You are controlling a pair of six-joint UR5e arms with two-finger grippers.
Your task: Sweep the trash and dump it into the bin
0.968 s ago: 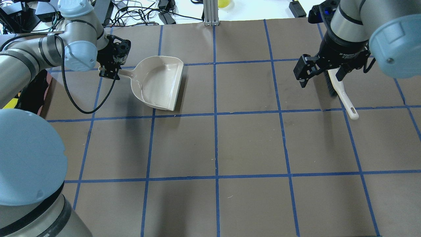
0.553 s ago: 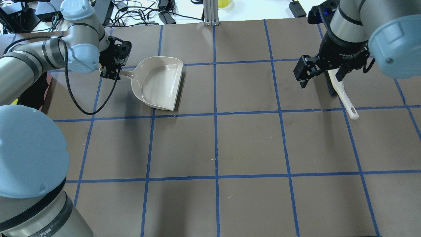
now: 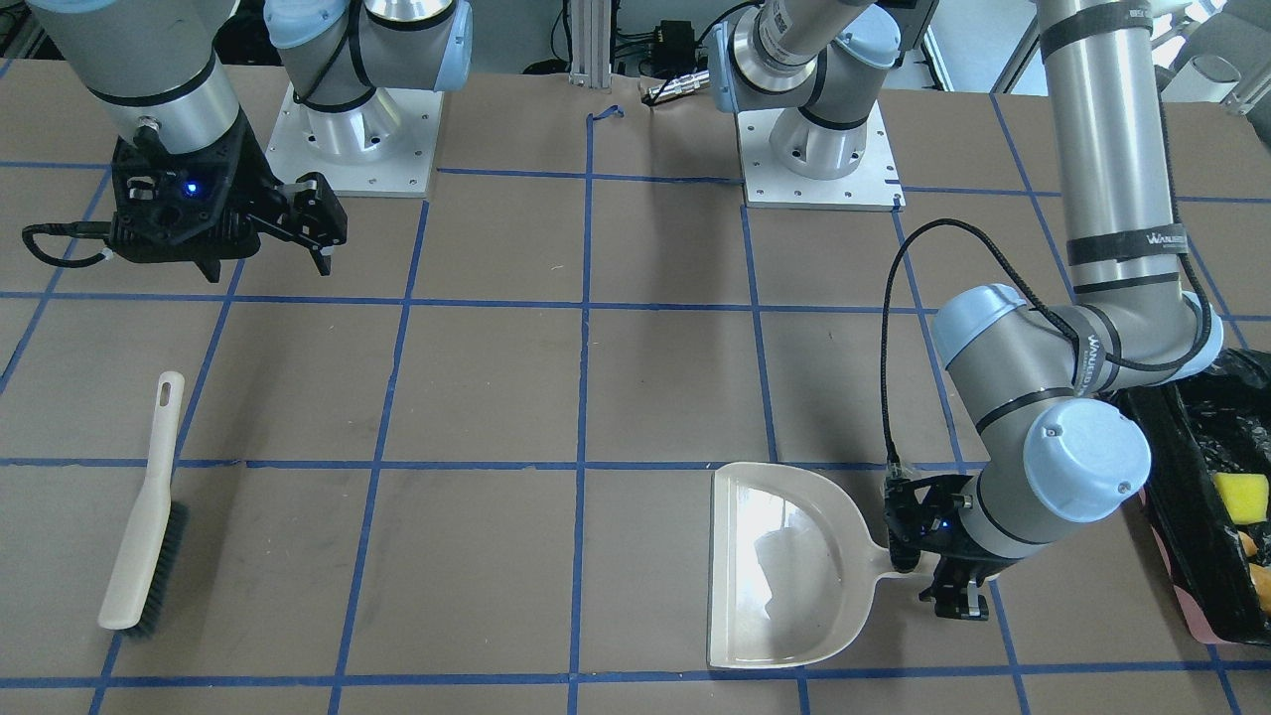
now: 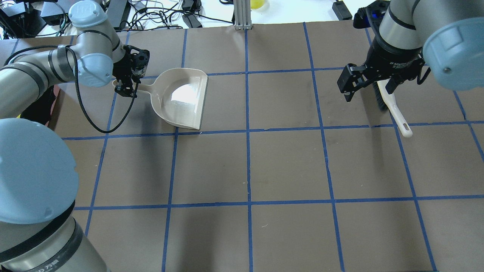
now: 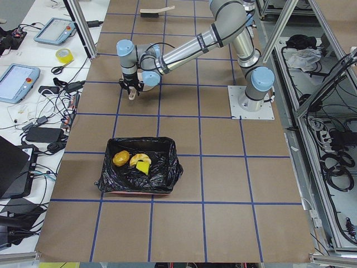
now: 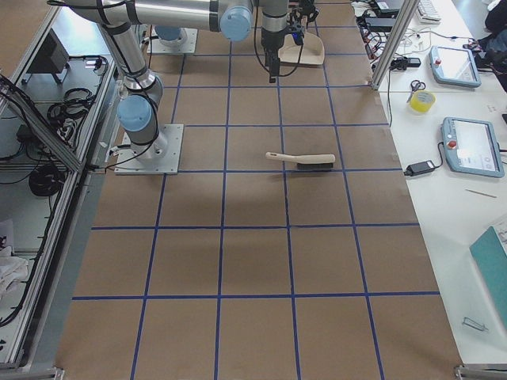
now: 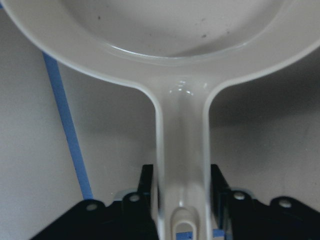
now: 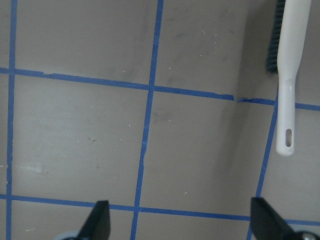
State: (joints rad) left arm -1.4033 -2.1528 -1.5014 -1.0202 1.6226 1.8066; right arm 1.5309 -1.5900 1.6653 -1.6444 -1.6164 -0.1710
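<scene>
Front view: a strap on the left arm is carrying white lettering that appears to read WANJIEDA. The left claw is opening around the pan's handle. The bin is sitting just beyond that arm's elbow at the table's edge, with the wedge showing inside it. The right claw is hanging spread and empty near its base, well apart from the brush lying on the table.

Overhead view: white print on the right claw is showing, too small to read. Its fingers are standing apart, above and beside the brush's bristle end, not touching it. The left claw is releasing the handle.

Left-end view: all the trash is lying in the bin: lump, crescent and wedge are clustering at its far side, well apart from the left claw.

Right-end view: the brush is lying alone mid-table; no writing is legible.

Left wrist view: both fingers are easing off the handle's sides.

Right wrist view: the fingertips are standing wide apart over bare table, the brush lying off to one side.
</scene>
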